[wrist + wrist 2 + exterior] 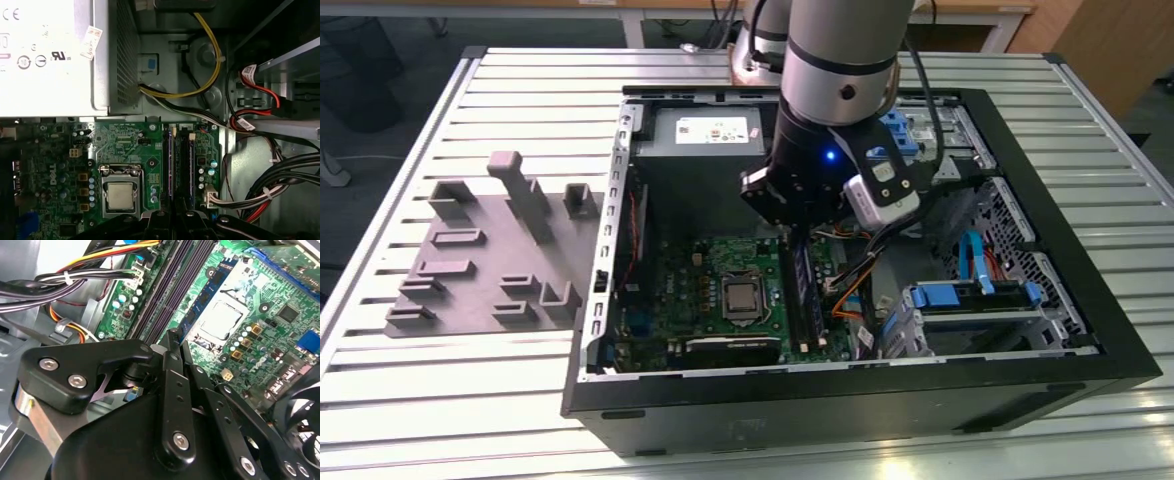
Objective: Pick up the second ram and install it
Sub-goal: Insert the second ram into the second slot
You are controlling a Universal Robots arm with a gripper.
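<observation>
first wrist view: gripper (172,216) poised over the motherboard's memory slots (179,165), its fingers drawn close on the edge of the second ram (171,167), which is held above the slots. judged step: aligning; what remains is lining it up with its slot, lowering it in and an even press along the stick's length.

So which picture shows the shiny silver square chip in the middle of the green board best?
The first wrist view: the silver chip faces the camera squarely, whole in its socket on the green board. The second wrist view shows it slanted, past the pincer. In the exterior view it is small, beside the arm.
</observation>
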